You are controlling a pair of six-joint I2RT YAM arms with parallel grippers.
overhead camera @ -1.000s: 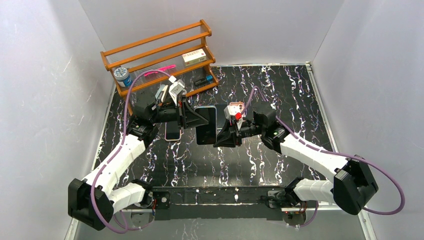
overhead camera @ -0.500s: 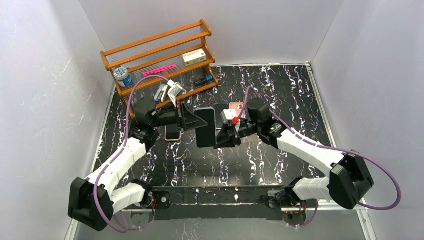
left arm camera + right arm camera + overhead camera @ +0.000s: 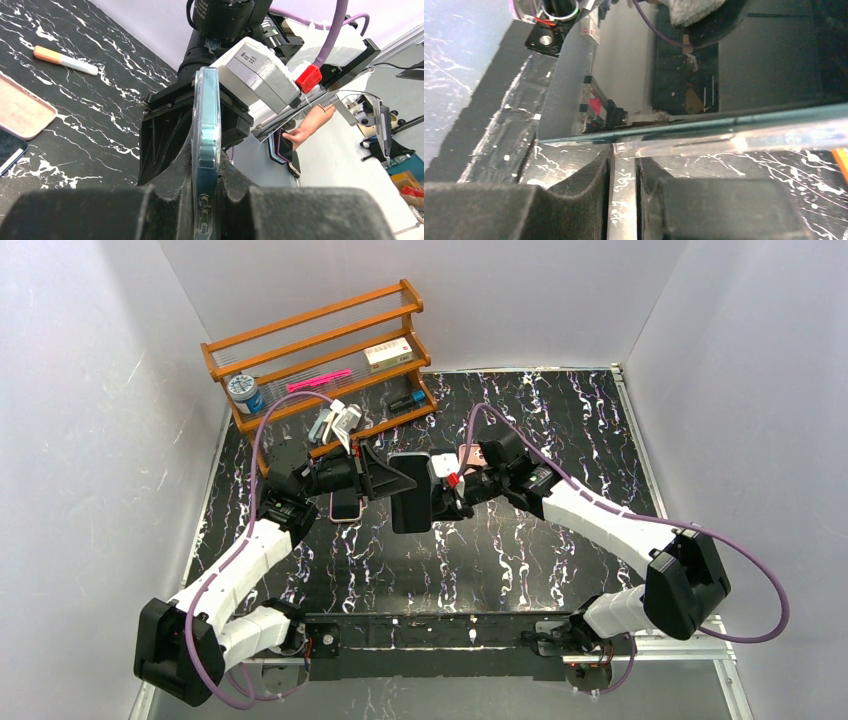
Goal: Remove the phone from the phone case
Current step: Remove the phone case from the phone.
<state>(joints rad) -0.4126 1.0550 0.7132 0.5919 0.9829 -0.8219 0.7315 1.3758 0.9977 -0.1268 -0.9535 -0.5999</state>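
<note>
The black marbled table [image 3: 560, 540] lies under both my arms, with a wooden rack [image 3: 310, 340] at its 11 o'clock corner, well apart from the work. I hold the job up off the table, just toward 12 o'clock from its middle, so that both claws can get at opposite edges without the surface in the way.

The phone [image 3: 410, 495] sits in its clear phone case [image 3: 206, 130], lifted between my arms. Its long axis runs from 12 to 6 o'clock and its dark face is turned up toward the overhead camera. I judge that this lie leaves each long edge free for one claw.

My left claw [image 3: 206, 170] comes in from 9 o'clock and is clamped tight on the near long edge, case and phone together. It serves as the anchor. My right claw [image 3: 624, 165] comes in from 3 o'clock with its jaws drawn narrow at the far long edge, where the clear rim crosses just above the tips. Whether they have bitten onto that rim I cannot tell. The phone is not yet out, so I judge peeling the rim to be the step in hand.

A second phone in a pink case [image 3: 345, 505] lies flat at 9 o'clock, beside my left arm.
</note>
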